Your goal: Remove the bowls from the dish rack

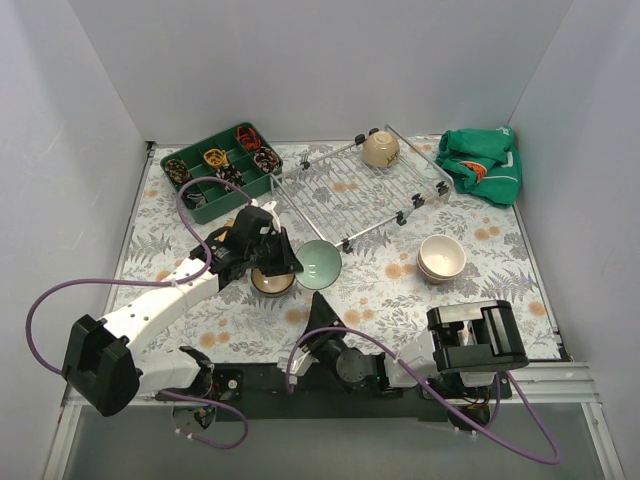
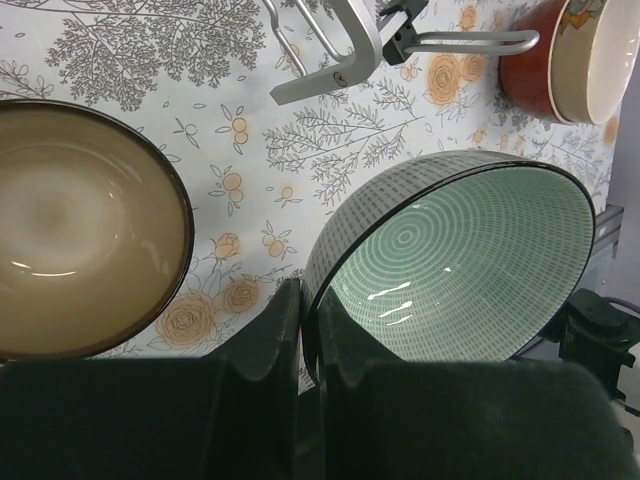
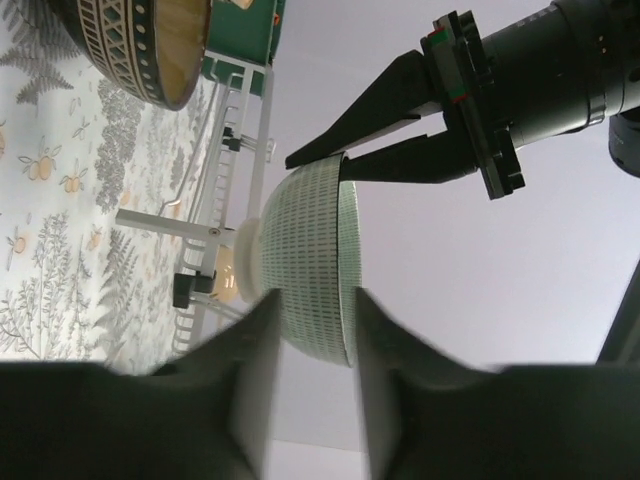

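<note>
My left gripper (image 1: 290, 258) is shut on the rim of the pale mint-green bowl (image 1: 319, 264) and holds it about level, mouth up, just off the near corner of the dish rack (image 1: 330, 195). The pinch shows in the left wrist view (image 2: 308, 300), with the mint bowl (image 2: 450, 260) to the right. A dark brown bowl (image 1: 272, 282) sits on the table under the left gripper. One beige bowl (image 1: 380, 149) lies in the rack's far end. My right gripper (image 1: 320, 305) is open, its fingers (image 3: 385, 360) just short of the mint bowl (image 3: 305, 255).
A stack of bowls (image 1: 441, 257), beige inside red (image 2: 565, 60), stands on the table to the right. A green compartmented tray (image 1: 215, 170) is at the back left and a green cloth (image 1: 482, 165) at the back right. Purple cables loop by the left arm.
</note>
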Tool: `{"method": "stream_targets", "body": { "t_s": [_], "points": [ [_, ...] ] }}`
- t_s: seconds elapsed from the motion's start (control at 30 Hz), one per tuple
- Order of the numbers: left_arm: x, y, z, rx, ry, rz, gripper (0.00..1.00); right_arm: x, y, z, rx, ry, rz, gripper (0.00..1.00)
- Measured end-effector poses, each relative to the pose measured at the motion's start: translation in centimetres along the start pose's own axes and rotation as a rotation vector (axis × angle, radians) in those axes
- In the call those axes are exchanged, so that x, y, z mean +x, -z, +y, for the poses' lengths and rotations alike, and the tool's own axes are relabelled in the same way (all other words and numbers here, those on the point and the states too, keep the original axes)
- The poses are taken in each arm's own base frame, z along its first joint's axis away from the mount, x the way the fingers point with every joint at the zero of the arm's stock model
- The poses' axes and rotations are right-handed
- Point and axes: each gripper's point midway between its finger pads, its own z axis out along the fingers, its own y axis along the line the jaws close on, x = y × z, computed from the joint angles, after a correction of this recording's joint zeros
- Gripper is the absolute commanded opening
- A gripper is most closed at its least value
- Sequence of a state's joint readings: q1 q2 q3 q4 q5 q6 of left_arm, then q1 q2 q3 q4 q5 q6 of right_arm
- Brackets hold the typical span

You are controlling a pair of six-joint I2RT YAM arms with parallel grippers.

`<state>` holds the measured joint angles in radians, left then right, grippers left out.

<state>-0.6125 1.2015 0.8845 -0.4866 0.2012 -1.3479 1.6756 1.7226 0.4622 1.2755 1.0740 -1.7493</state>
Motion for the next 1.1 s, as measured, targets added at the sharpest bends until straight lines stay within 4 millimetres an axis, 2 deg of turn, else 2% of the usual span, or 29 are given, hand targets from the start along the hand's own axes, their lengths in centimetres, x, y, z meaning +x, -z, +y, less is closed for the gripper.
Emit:
{"method": "stream_targets", "body": {
  "t_s": [0.07,0.17,0.27,0.4,0.53,0.77,1.0,1.1],
  "points": [
    [0.0,0.1,0.2,-0.019,-0.013,-0.002,0.00,0.1,0.0,0.1,-0.002,0.001,0.010,0.69],
    [-0.5,0.4,0.6,-0.056,-0.029,-0.019,0.00,0.2,0.1,0.3,-0.005,-0.008,0.020,0.78],
    [-1.5,0.7,1.0,-0.096,-0.046,-0.056,0.00,0.3,0.4,0.4,-0.006,-0.026,0.028,0.82],
    [-2.4,1.1,1.9,-0.155,-0.067,-0.093,0.00,0.6,0.6,0.7,-0.006,-0.103,0.050,0.85],
    [-2.5,1.3,3.1,-0.220,-0.080,-0.109,0.00,1.0,0.9,0.9,-0.023,-0.299,0.065,0.87],
    [-2.8,2.3,4.8,-0.308,-0.107,-0.136,0.00,-0.1,0.7,1.0,-0.176,-0.703,0.049,0.88],
    [-3.3,3.1,5.9,-0.360,-0.126,-0.167,0.00,1.8,1.8,5.8,-0.416,-0.957,0.147,0.89],
    [-3.3,3.0,6.9,-0.384,-0.124,-0.168,0.00,3.2,2.3,6.1,-0.465,-1.101,0.187,0.89]
  ]
}}
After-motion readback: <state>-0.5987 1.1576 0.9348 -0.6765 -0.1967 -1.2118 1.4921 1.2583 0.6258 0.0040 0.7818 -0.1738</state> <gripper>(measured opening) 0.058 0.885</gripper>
